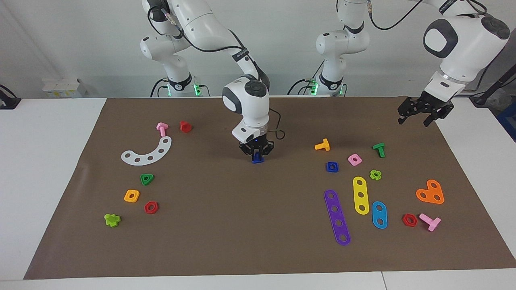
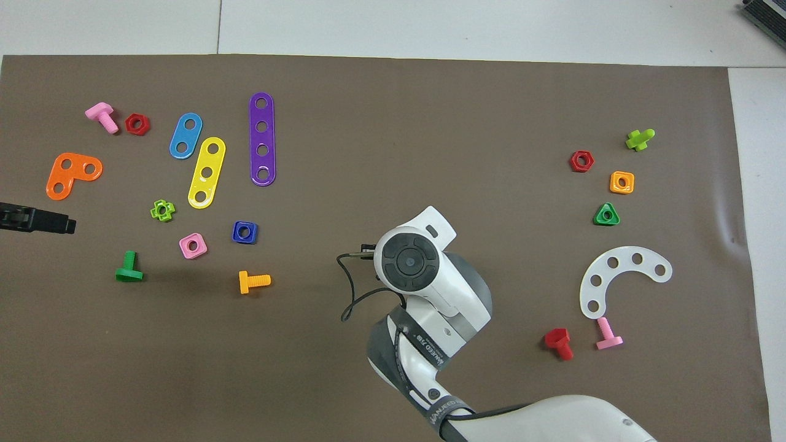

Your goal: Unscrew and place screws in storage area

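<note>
The dark-blue screw (image 1: 257, 160) is at the middle of the brown mat (image 1: 225, 225), low between the fingers of my right gripper (image 1: 256, 156), which points straight down and is shut on it. In the overhead view the right arm's hand (image 2: 408, 261) hides the screw. The storage area is the patch of mat around the white curved strip (image 1: 149, 152) toward the right arm's end, with a green nut (image 1: 147, 179), an orange nut (image 1: 132, 195) and a red nut (image 1: 151, 207). My left gripper (image 1: 423, 114) hangs open and empty over the mat's edge at the left arm's end.
Toward the left arm's end lie a blue square nut (image 1: 332, 166), an orange bolt (image 1: 322, 145), a green bolt (image 1: 379, 149), a pink nut (image 1: 354, 159) and purple (image 1: 337, 217), yellow (image 1: 360, 195) and blue (image 1: 379, 214) strips. A pink bolt (image 1: 162, 129) and red bolt (image 1: 185, 126) lie by the white strip.
</note>
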Action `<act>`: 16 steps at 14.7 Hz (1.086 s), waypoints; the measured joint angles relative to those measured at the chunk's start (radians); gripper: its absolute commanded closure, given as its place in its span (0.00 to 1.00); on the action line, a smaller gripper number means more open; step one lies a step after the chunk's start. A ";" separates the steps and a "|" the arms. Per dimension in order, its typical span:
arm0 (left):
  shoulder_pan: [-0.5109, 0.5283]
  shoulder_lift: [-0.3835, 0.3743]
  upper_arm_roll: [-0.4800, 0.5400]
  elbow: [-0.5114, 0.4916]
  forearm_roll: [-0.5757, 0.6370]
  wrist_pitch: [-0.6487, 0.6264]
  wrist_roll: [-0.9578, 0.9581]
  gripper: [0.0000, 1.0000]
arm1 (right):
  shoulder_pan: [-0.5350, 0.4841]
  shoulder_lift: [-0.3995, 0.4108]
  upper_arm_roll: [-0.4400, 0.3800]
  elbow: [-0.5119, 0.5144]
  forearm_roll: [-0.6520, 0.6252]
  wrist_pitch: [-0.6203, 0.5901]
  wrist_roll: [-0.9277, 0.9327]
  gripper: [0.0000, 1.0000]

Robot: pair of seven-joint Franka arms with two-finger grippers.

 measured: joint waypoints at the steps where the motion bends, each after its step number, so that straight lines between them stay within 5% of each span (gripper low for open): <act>1: -0.001 -0.007 -0.021 0.011 0.015 -0.023 -0.020 0.00 | 0.000 0.000 0.000 0.000 0.000 0.000 0.000 1.00; 7: -0.001 -0.048 -0.053 0.048 0.027 -0.095 -0.038 0.00 | -0.048 -0.042 -0.007 0.003 -0.001 -0.003 -0.001 1.00; 11: -0.001 -0.057 -0.064 0.059 0.027 -0.113 -0.038 0.00 | -0.180 -0.132 -0.010 -0.001 -0.002 -0.042 -0.035 1.00; 16: -0.001 -0.057 -0.069 0.071 0.028 -0.125 -0.038 0.00 | -0.393 -0.141 -0.012 -0.022 -0.001 -0.046 -0.245 1.00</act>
